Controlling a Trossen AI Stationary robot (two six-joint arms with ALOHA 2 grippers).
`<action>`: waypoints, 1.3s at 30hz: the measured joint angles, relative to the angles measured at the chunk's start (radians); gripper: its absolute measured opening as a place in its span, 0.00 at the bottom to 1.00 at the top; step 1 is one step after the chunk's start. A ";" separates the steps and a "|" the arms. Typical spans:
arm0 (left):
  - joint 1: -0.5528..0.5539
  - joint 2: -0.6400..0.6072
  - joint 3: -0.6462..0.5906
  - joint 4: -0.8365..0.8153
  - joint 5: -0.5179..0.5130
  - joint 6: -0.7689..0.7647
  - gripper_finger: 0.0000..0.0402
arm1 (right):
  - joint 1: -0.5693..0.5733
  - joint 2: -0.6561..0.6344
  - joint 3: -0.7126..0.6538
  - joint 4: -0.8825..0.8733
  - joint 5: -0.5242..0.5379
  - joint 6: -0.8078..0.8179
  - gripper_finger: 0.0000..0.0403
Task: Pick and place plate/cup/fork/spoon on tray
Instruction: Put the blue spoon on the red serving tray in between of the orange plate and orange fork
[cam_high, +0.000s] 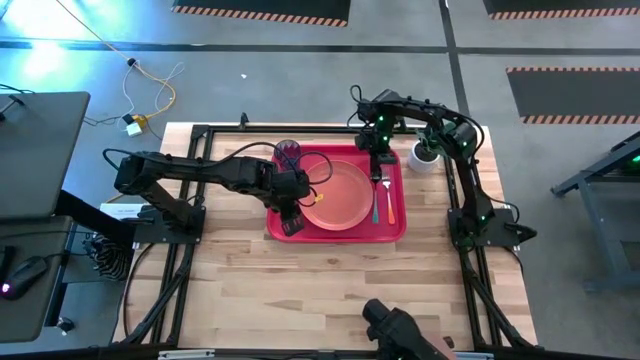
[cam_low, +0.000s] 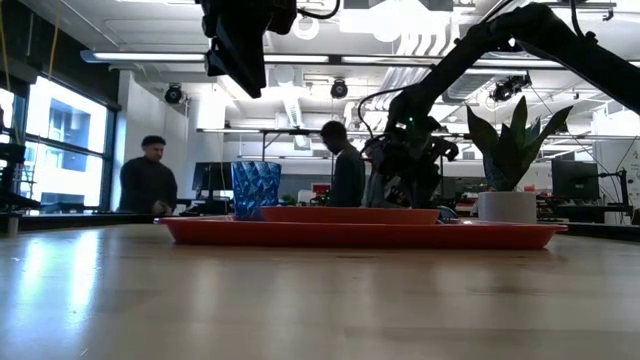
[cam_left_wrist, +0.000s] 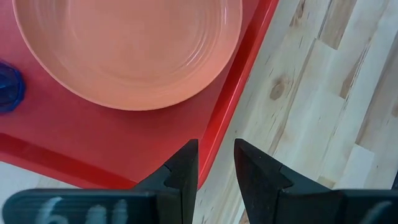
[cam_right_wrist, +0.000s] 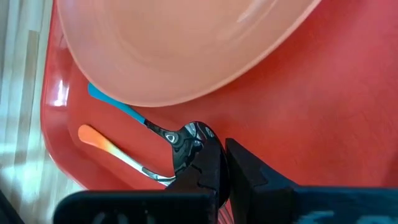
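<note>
From my overhead feed, going left to right: my left gripper (cam_high: 291, 222) hangs over the near-left corner of the tray (cam_high: 392, 233). Its wrist cam shows the two fingers (cam_left_wrist: 184, 169) set a little apart with nothing between them, just the tray's red rim (cam_left_wrist: 239, 74) and the wooden table (cam_left_wrist: 323, 106) underneath, so it's released and empty.

The cup (cam_high: 288, 153) stands upright in the tray's far-left corner, just beside the plate (cam_high: 340, 194), which lies flat in the middle of the tray. On the low cam the cup (cam_low: 256, 190) shows up blue behind the tray's front edge (cam_low: 360, 236).

Right of the plate, the spoon (cam_high: 376, 203) and the fork (cam_high: 389, 206) lie side by side on the tray floor, handles pointing toward the near edge. My right gripper (cam_high: 379, 172) is down at the spoon's bowl; the wrist cam shows it (cam_right_wrist: 219, 165) pinched nearly closed right at the spoon's dark bowl (cam_right_wrist: 189, 138), though I can't tell if it's actually gripping it. A white pot with a plant (cam_high: 424, 155) stands on the table off the tray's far-right corner.
</note>
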 joint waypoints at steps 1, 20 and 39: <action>0.000 0.000 0.000 -0.001 0.000 0.000 0.23 | 0.001 0.000 0.000 0.000 0.003 0.000 0.00; 0.000 0.000 0.000 -0.004 0.000 0.001 0.23 | 0.010 0.000 0.000 0.062 0.076 0.064 0.07; 0.002 0.000 0.000 -0.004 0.000 0.027 0.23 | 0.018 0.000 0.000 0.061 0.094 0.122 0.17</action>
